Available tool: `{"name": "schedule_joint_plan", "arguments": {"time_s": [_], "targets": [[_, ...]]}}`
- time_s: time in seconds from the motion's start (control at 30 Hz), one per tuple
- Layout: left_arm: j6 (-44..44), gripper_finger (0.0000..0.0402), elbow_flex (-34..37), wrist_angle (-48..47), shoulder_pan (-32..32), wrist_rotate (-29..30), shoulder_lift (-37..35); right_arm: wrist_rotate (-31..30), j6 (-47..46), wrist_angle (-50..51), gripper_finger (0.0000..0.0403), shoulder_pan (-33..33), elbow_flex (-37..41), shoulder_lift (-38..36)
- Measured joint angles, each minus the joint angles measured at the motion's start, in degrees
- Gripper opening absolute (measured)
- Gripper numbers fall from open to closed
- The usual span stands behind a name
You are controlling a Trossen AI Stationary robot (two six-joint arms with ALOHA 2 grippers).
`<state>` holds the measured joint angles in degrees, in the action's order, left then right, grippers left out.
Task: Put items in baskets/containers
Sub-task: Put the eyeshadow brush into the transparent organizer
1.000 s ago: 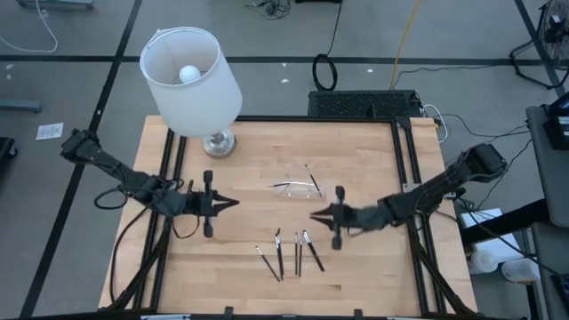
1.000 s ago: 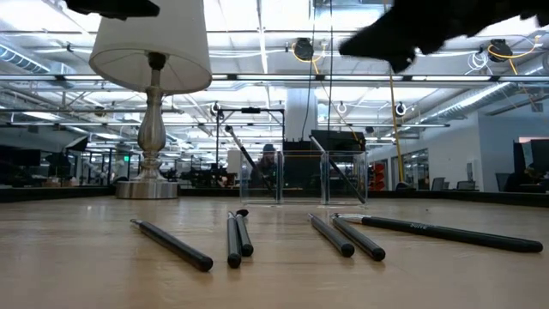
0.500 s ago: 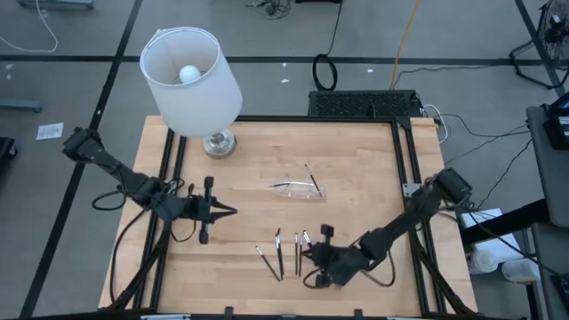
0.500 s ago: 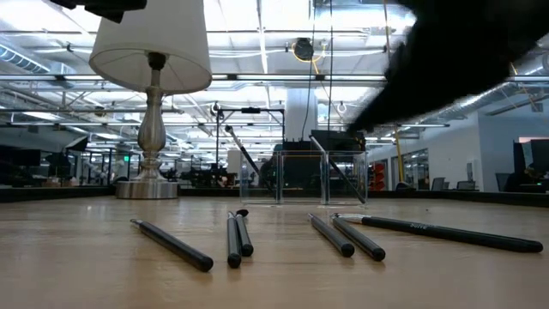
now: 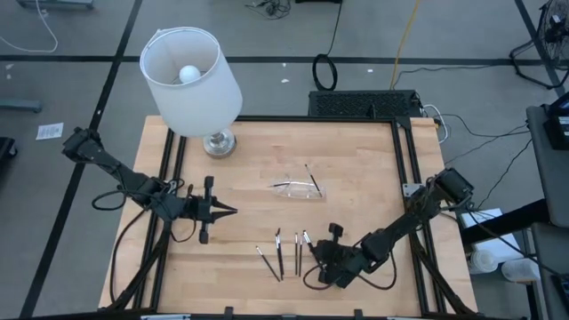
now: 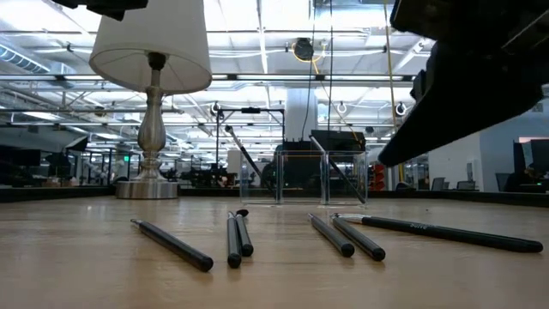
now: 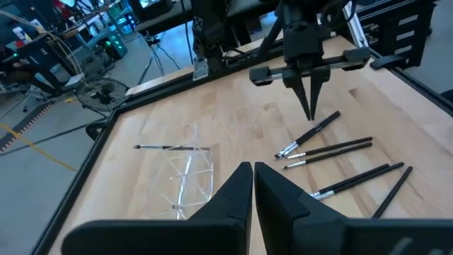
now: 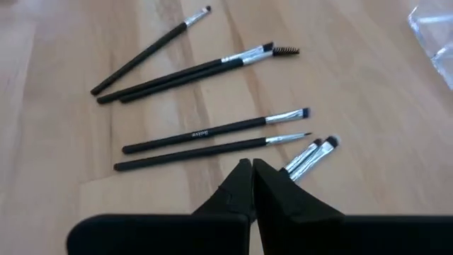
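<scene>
Several thin dark brushes (image 5: 289,253) with pale tips lie flat on the wood near the table's near edge, also seen in the right wrist view (image 8: 212,131) and the low view (image 6: 236,240). The clear tray (image 5: 298,188) sits mid-table. Two brushes stand slanted inside it, their ends sticking out over its rim. My right gripper (image 5: 311,256) is shut and hovers tipped down just right of the brushes, its tips (image 7: 310,113) above one brush. My left gripper (image 5: 227,211) is shut and waits left of the tray.
A white lamp (image 5: 191,76) with a metal base (image 5: 218,142) stands at the far left corner. Black frame rails (image 5: 173,178) run along the table's left and right sides. Bare wood lies between the tray and the loose brushes.
My right gripper has swung from mid-table, right of the tray, toward the near edge and down to the loose brushes. It has tipped from level to pointing down. Its fingers have stayed shut. The brushes and tray have not moved.
</scene>
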<state>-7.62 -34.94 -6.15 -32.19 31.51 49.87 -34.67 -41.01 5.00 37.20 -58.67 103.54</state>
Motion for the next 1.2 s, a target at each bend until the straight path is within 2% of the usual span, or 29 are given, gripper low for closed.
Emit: {"name": "schedule_joint_plan", "arguments": {"time_s": [0.4, 0.57, 1.03, 1.2], "targets": [[-0.15, 0.0026, 0.00, -0.06, 0.44, -0.02, 0.00, 0.38, -0.36, -0.16, 0.0000, -1.15, 0.02, 1.45], [0.09, 0.0026, 0.00, -0.04, 0.44, -0.02, 0.00, 2.59, -0.28, -0.12, 0.0000, -1.29, 0.02, 1.45], [0.76, 0.0026, 0.00, -0.07, 0.44, -0.04, 0.00, 1.53, -0.31, 1.24, 0.0000, -2.13, 0.04, 1.45], [0.76, 0.0026, 0.00, -0.07, 0.44, -0.04, 0.00, 3.42, -1.80, 1.66, 0.0000, -2.52, 0.07, 1.45]]}}
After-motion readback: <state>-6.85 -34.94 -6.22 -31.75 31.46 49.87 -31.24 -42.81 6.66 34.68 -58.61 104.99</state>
